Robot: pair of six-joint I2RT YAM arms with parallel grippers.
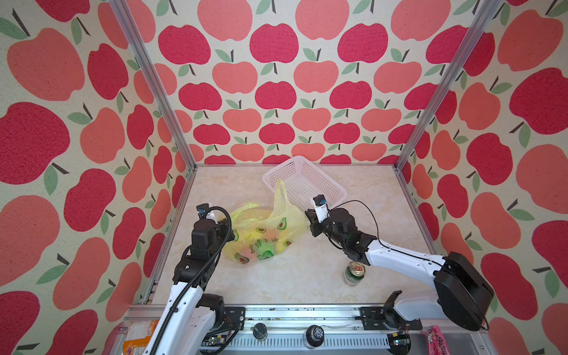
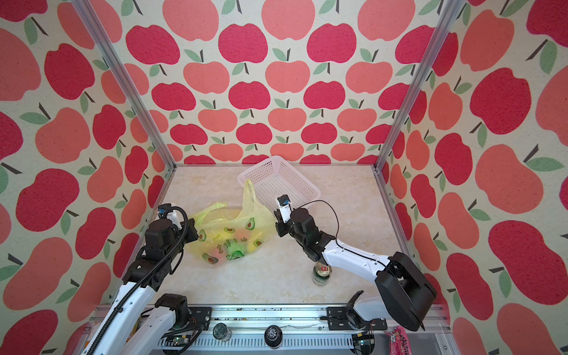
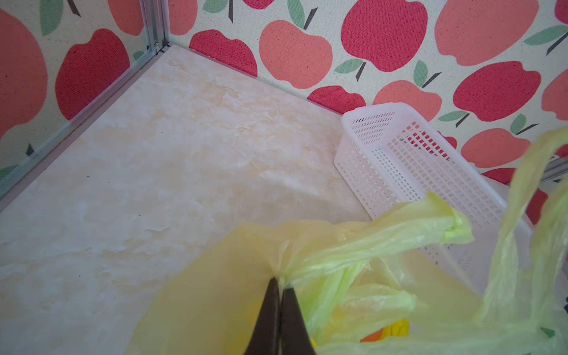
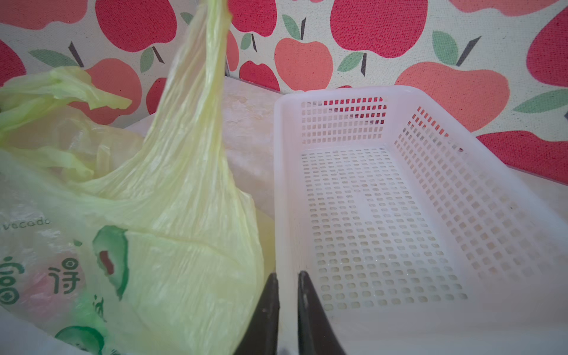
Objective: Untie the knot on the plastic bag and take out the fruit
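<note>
Pinch: the left hand [image 3: 280,281] has its fingers pressed together on the gathered film of the plastic bag [image 1: 264,236], at the root of a handle loop [image 3: 399,224]. Only the left wrist view shows this; in both top views the wrist covers the fingers.

Other side: the right hand [image 4: 287,275] has a narrow gap between its fingers, at the bag's edge just beside the white basket [image 1: 307,181]. The gap shows white. Bag film or basket wall, cannot tell, nor whether anything is gripped.

The bag lies on the bench [image 1: 307,282] between the two arms, against the basket's near end. A second handle loop [image 1: 280,192] stands up in front of the basket.

Inside the bag, the fruit [image 1: 270,237] shows as blurred pink, orange and green shapes through the film. The left wrist view gives an orange and yellow patch. Count unclear.

A green can [image 1: 354,272] stands near the right forearm, its top partly covered by the arm. It appears in the top views only.
</note>
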